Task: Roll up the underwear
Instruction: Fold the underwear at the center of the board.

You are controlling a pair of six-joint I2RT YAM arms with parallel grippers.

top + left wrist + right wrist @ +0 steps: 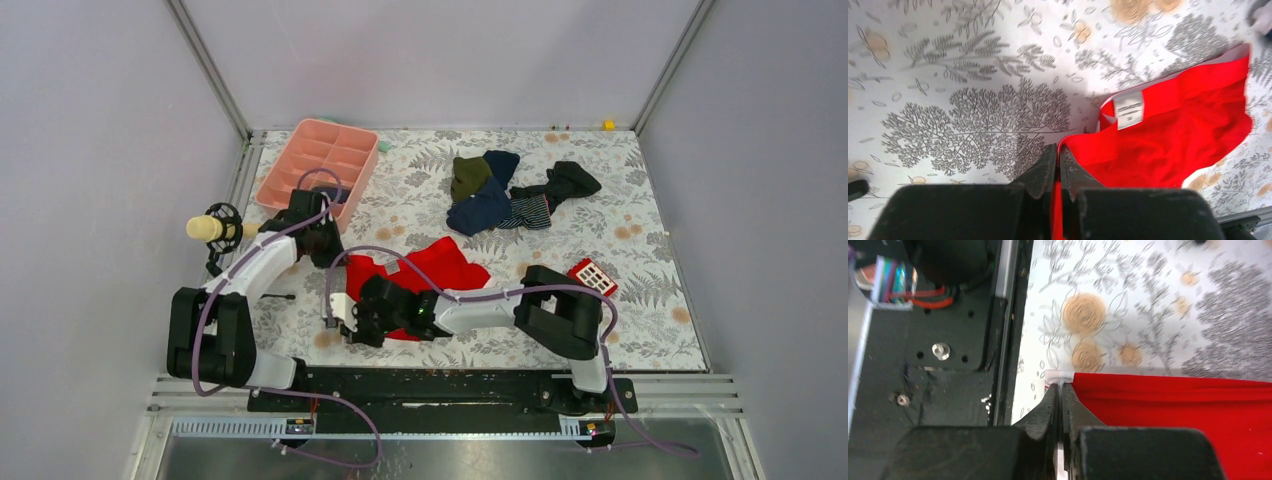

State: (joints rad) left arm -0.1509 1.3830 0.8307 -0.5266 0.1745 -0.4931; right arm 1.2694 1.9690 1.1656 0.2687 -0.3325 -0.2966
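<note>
**Position.** The underwear [445, 262] lies on the table [650, 330], in the near half. It is partly spread and not yet rolled. Both arms meet at its left end.

**Left gripper** [1058, 172]. The jaws are closed on a red edge of the underwear, and cloth runs between the fingers toward the camera. The label [1128, 109] faces up just beyond the pinch, so this is probably the waistband side.

**Right gripper** [1061, 392]. The jaws are closed on a corner of the white trim [1057, 375], beside the table's near edge and the black base plate [948, 365]. From the pinch, the cloth runs right as a straight edge that looks taut.

**Reason for the hold (judgement).** Two pinches on one end give a straight leading edge, and a roll started from such an edge winds evenly. A single pinch would let the cloth bunch. The right arm reaches across to this corner, so in the top view its forearm lies over the garment's near side.

**Status.** Both sides appear grasped. Rolling has not begun.

**Next move (judgement).** Both grippers should travel together, turning the held edge over onto the cloth and keeping it level.

**Risk.** The thin trim may slip from the right pinch. Uneven travel would skew the roll.

**Not used.** The tray [315, 165], its near corner close to the held end; the pile [510, 190] of dark garments and the box [592, 275] sit well apart from it.
</note>
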